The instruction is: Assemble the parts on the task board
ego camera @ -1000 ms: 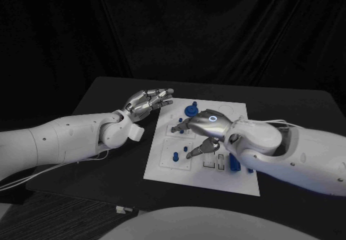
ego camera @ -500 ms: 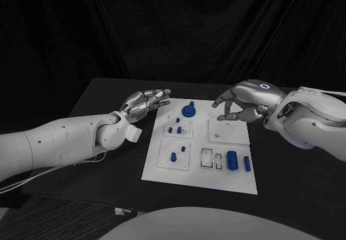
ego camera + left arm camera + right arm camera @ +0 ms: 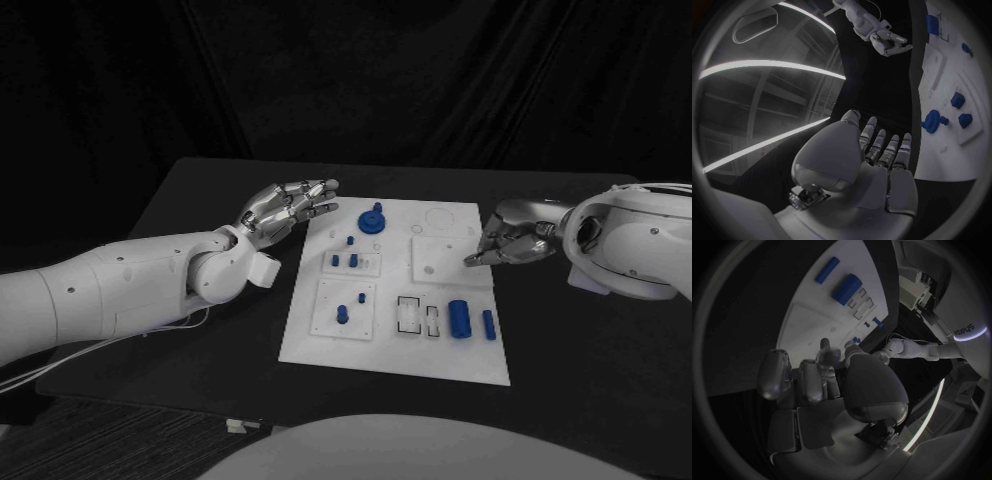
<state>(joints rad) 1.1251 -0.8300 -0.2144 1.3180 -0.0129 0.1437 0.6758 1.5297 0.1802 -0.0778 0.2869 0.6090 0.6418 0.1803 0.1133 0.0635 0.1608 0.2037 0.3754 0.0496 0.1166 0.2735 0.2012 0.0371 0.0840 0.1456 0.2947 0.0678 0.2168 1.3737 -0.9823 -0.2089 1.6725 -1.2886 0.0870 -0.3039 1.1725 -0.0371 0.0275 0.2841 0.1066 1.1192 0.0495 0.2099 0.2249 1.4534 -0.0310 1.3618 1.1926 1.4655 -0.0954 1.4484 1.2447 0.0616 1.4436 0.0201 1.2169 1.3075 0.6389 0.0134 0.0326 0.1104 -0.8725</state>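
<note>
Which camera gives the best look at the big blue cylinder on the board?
The right wrist view: the cylinder lies in plain sight near the board's front edge. The head view shows it smaller. The left wrist view catches a blue piece at the rim, possibly it.

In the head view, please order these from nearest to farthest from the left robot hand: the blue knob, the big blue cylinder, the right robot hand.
From the left robot hand:
1. Blue knob, at the task board's far edge.
2. Right robot hand, beside the board's right edge.
3. Big blue cylinder, lying near the board's front right.
</note>
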